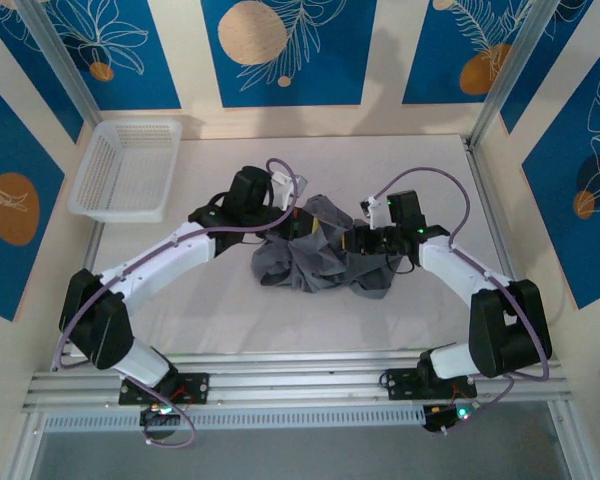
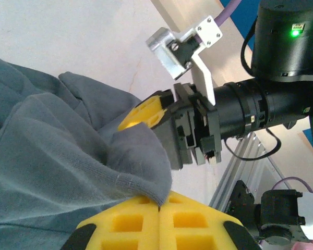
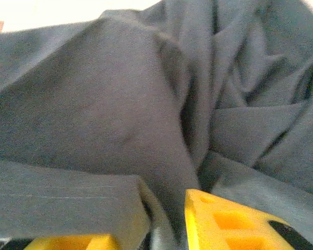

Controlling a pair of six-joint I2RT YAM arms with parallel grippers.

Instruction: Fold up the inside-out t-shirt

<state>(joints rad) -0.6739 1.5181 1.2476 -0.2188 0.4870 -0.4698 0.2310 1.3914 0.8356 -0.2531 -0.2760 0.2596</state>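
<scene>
Grey t-shirt (image 1: 320, 265) crumpled on bench (image 1: 230, 320) | left pincer (image 2: 159, 207) clamped on stitched edge | right pincer (image 3: 166, 213) part open around fold | advice: draw apart evenly, spread flat first

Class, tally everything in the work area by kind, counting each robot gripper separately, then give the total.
grey t-shirt: 1
white basket: 1
grippers: 2 (left gripper, right gripper)
Total: 4
</scene>
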